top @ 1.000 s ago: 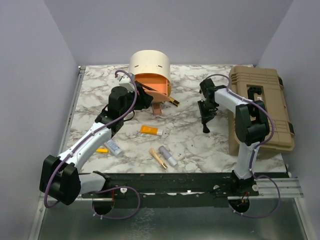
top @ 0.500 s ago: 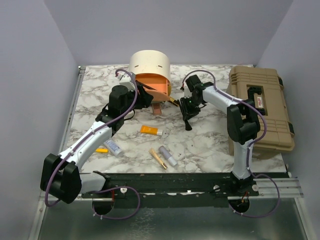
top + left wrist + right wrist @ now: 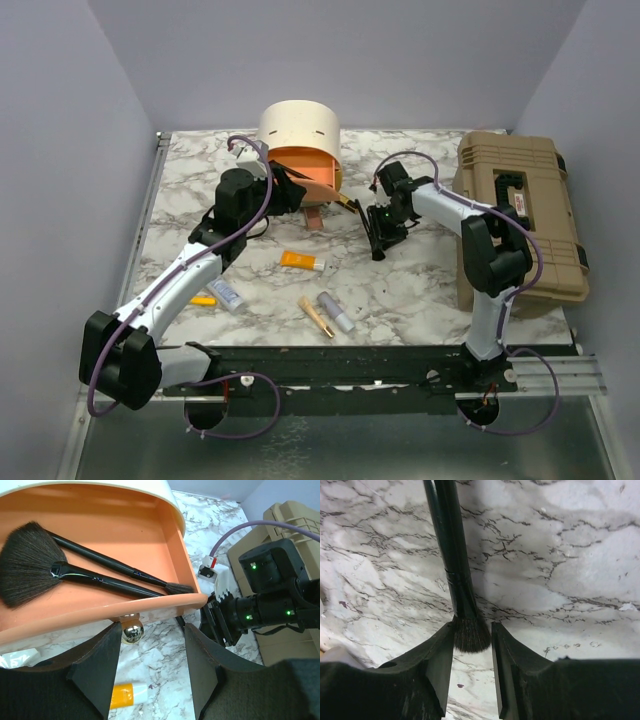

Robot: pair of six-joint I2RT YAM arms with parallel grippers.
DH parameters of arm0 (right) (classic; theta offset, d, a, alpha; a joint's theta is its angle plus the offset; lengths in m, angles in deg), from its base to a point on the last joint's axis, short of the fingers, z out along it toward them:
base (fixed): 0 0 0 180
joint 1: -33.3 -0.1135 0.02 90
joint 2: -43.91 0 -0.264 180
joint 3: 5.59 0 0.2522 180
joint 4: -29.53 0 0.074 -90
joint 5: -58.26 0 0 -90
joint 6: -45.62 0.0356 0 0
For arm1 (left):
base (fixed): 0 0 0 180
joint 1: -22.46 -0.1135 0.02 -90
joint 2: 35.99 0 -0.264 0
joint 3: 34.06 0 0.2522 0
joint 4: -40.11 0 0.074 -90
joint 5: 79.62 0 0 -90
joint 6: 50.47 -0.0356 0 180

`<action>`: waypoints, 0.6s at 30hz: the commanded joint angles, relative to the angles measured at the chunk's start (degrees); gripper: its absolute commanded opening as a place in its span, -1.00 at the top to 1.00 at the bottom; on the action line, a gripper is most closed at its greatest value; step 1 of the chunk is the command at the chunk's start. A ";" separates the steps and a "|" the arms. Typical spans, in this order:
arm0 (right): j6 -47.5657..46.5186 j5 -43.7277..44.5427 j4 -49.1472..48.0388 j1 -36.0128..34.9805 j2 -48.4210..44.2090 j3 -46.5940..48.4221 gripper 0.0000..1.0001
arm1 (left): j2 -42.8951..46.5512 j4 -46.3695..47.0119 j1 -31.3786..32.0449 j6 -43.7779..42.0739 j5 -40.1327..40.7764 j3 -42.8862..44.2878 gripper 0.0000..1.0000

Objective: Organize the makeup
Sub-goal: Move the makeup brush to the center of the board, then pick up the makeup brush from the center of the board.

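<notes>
Where the marble-patterned table ran along its left side, a yellow pen lay just beside a whitish tube, close to the left arm. Further back, the left gripper faced the orange drawer of the cream-coloured round case. Its jaws were spread wide, with the drawer's small shiny metal knob between them and touching neither. Inside the drawer a black fan brush and a thin black brush lay side by side, their handles drawing together toward the right. An orange tube with a white cap rested on the table nearer the arms' bases. Nearer still, a gold tube and a lilac tube lay close together. Right of the drawer, the right gripper hovered over the table, its jaws part open around another black brush at the bristle end, the handle pointing away from the wrist. At the far right sat the big tan plastic toolbox, its lid down.
</notes>
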 commanded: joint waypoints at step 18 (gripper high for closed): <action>8.75 3.13 -9.78 0.11 -1.67 -6.02 0.64 | 0.24 0.04 0.19 -0.09 0.92 -0.30 -0.11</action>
